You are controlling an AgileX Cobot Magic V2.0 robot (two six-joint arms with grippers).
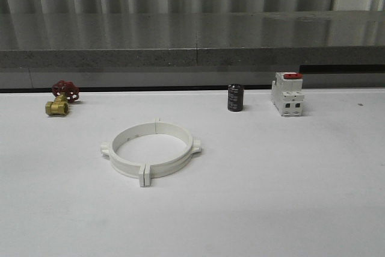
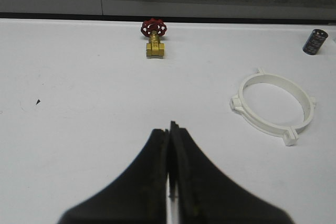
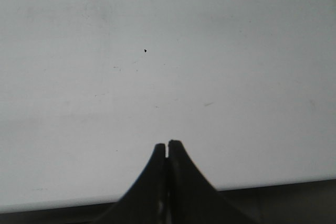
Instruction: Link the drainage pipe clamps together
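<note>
The white worktop point(image 1: 301, 197) carries the two white plastic half-ring drainage pipe clamps point(image 1: 150, 148), joined as one ring near its middle. Along its far edge stand a white boxy breaker with a red top point(image 1: 287, 94), a brass valve with a red handwheel point(image 1: 61, 99) and a black cylindrical capacitor point(image 1: 235, 97); its printing is unreadable. The black left gripper point(image 2: 171, 125) and black right gripper point(image 3: 167, 143) hover over the bare worktop, jaws together.

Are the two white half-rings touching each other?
Touching. In the front view the two clamps form one closed ring, their end tabs pressed together at the near joint with no gap; the left wrist view shows the same.
</note>
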